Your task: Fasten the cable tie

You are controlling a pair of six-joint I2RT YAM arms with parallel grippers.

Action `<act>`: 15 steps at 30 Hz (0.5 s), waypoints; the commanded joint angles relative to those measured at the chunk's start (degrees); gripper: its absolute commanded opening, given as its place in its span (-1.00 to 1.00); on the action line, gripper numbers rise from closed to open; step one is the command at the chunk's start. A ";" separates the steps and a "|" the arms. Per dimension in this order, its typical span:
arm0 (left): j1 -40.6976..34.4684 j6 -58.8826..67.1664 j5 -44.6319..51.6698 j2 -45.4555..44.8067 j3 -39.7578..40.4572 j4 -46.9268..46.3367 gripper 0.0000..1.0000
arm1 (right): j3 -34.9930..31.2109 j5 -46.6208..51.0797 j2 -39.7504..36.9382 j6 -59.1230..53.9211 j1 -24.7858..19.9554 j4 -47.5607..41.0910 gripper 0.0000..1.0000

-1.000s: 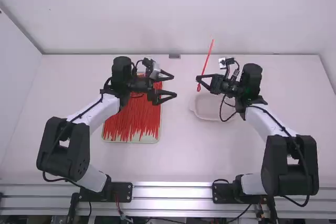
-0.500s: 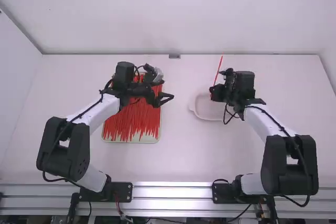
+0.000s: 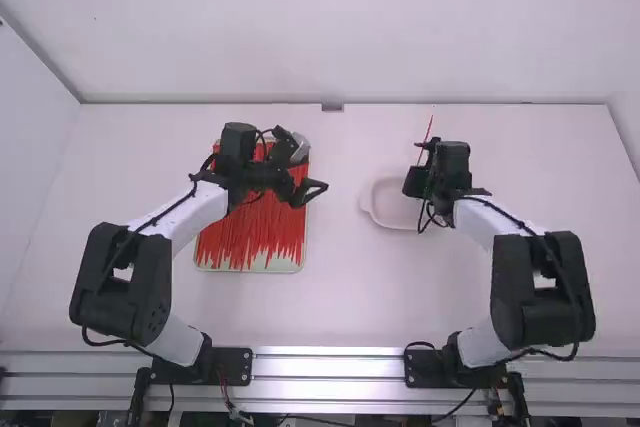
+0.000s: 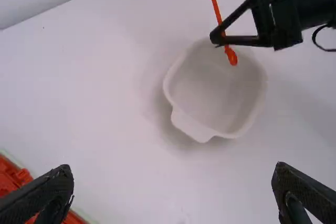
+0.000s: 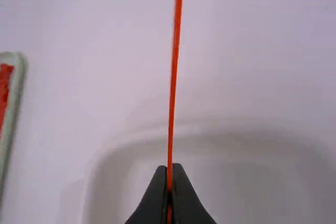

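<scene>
Right fingers [image 5: 155,195] are clamping a thin red plastic cable tie [image 5: 175,77] beside its head, while left fingers [image 4: 39,192], hanging apart, are likely not needed next.

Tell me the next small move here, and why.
Probably bring the left gripper across to pinch the cable tie's free long end. The right gripper is shut on the tie near one end, over the white bowl, and the strap stands straight, not looped. The left gripper is open and empty above the tray of ties.
</scene>
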 commanded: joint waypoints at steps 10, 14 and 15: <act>3.48 -0.61 -0.15 0.11 -0.46 -1.73 0.98 | -0.59 -1.27 2.49 -0.46 0.72 -0.24 -0.74; 3.17 -0.68 -0.13 0.11 -0.46 -1.73 0.98 | -0.59 -1.25 2.49 -0.31 0.76 -0.35 0.05; 3.17 -0.68 -0.13 0.11 -0.46 -1.73 0.98 | -0.59 -1.25 2.49 -0.31 0.76 -0.35 0.05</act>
